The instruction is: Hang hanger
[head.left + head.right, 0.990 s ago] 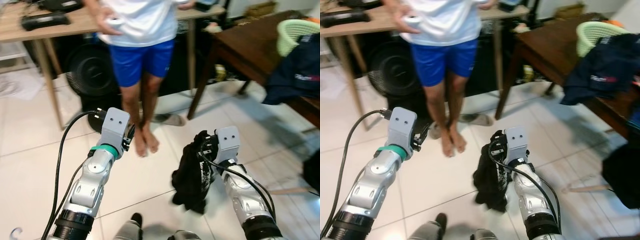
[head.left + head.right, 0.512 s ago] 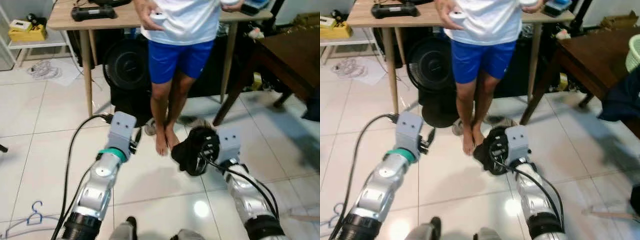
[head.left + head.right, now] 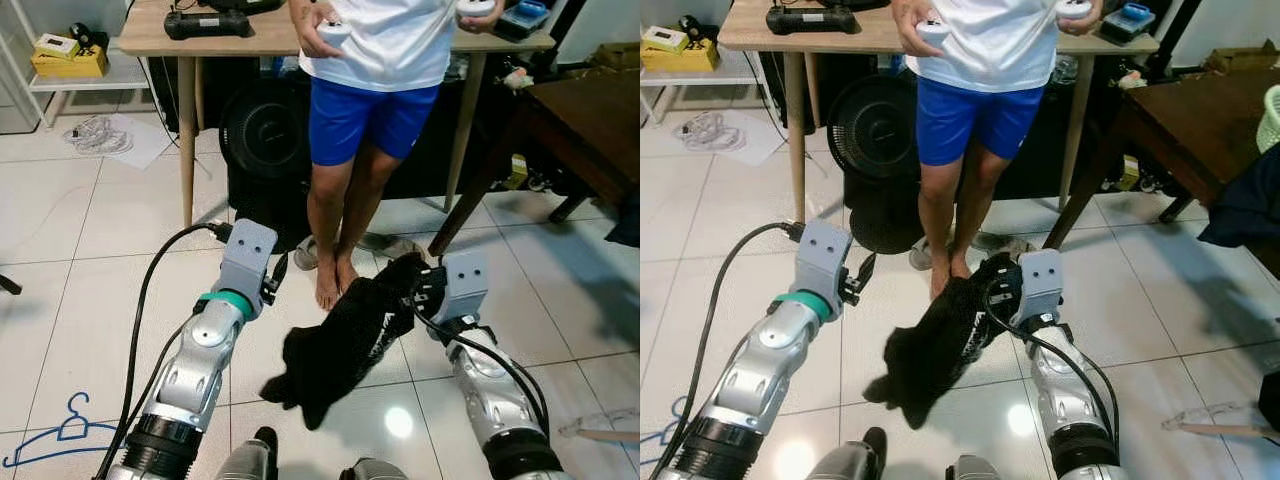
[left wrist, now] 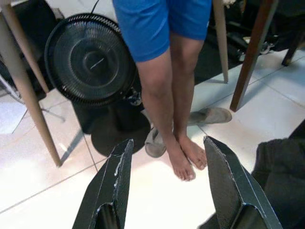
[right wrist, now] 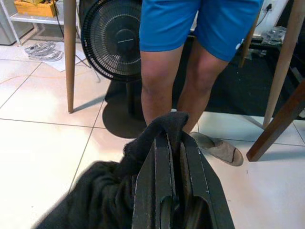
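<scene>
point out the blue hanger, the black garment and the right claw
blue hanger (image 3: pixel 62 437), left eye view, on its triangular body lying on the floor
black garment (image 3: pixel 340 335), left eye view, on the middle of the hanging cloth
right claw (image 5: pixel 174 157), right wrist view, between its fingertips, shut on the cloth

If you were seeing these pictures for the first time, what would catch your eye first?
The black garment dangling from the right gripper, jaws shut on it, just above the white tiled floor. Right behind stands a barefoot person in blue shorts. A blue hanger lies on the floor at the robot's near left.
</scene>
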Robot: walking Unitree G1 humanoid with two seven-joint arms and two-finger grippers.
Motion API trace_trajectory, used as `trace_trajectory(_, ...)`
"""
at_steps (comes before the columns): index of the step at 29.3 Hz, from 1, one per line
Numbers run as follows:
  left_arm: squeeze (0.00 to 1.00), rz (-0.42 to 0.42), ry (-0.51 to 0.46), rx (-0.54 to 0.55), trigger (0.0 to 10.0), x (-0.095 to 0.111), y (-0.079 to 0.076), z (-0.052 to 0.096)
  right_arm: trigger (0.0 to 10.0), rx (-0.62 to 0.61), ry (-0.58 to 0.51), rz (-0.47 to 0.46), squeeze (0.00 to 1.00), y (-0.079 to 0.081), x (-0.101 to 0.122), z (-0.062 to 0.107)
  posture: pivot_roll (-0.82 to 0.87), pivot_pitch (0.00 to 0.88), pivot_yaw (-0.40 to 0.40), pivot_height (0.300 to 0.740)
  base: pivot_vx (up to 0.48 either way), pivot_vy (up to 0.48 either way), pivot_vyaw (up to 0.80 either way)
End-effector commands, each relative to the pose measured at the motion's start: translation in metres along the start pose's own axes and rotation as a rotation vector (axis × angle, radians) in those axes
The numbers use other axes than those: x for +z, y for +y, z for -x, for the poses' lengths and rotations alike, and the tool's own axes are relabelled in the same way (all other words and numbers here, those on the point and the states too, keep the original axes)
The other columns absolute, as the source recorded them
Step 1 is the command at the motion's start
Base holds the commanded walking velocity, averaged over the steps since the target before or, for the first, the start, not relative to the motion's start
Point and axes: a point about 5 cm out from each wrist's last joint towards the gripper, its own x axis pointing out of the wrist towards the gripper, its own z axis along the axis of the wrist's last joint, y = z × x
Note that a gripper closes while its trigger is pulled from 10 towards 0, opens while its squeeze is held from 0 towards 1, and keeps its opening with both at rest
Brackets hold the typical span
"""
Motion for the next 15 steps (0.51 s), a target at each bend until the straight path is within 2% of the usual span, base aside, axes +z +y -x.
trace_trajectory(1,0.0,0.006,0.015,-0.019,10.0,-0.0043,-0.0039,-0.0004,10.0,-0.037,-0.03,-0.009,0.0,-0.0072,0.0028,0.0023,-0.06,0.058,0.019,0.74,0.0,0.0,0.0)
trace_trajectory(15,0.0,0.011,0.005,-0.013,10.0,-0.0035,-0.0045,-0.0013,10.0,-0.024,-0.039,-0.001,0.0,-0.0078,0.0046,0.0004,-0.05,0.054,0.012,0.74,0.0,0.0,0.0)
